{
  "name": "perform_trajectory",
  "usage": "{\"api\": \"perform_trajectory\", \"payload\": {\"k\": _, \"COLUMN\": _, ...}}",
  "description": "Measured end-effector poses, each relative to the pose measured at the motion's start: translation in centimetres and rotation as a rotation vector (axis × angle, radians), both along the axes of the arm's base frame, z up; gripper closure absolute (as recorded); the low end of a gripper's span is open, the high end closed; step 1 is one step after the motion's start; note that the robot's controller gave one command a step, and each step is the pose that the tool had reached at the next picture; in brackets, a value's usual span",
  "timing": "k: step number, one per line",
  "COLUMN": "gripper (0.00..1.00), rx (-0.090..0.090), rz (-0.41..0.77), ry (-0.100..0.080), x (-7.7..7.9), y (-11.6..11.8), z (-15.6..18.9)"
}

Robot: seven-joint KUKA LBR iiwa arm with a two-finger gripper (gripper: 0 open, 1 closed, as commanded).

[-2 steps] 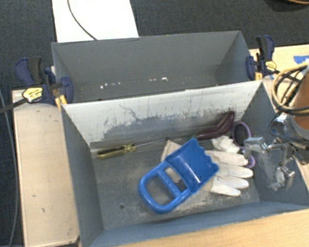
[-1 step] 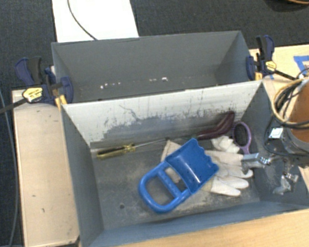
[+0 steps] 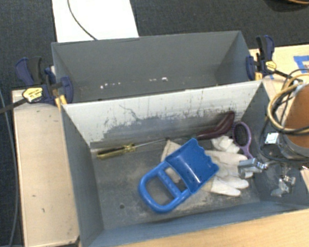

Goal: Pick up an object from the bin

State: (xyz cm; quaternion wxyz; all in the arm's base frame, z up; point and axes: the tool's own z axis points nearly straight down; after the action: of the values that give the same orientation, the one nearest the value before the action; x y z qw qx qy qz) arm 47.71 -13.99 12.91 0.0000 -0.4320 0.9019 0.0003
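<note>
Entry: gripper [image 3: 266,174] is being held low at right end of grey metal bin [image 3: 85,173], just beside crumpled white cloth glove [image 3: 229,182]. Claw state: cannot be told. Judgement: grasp is being best aimed at glove's right edge, clear of blue plastic handled scoop [image 3: 178,176].

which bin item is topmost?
The blue loop-handled scoop, mid-bin: it lies over the white glove; the yellow-handled screwdriver lies on the floor by the back wall.

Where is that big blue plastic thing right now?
In the camera view, the blue plastic handle lies mid-bin on a white glove, left of the gripper.
</note>
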Motion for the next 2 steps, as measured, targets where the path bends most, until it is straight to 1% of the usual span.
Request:
{"api": "perform_trajectory", "payload": {"k": 1, "gripper": 0.00, "rx": 0.003, "rz": -0.010, "ry": 0.008, "x": 1.06, "y": -0.36, "z": -3.04}}
{"api": "perform_trajectory", "payload": {"k": 2, "gripper": 0.00, "rx": 0.004, "rz": -0.025, "ry": -0.003, "x": 1.54, "y": -1.00, "z": -2.10}}
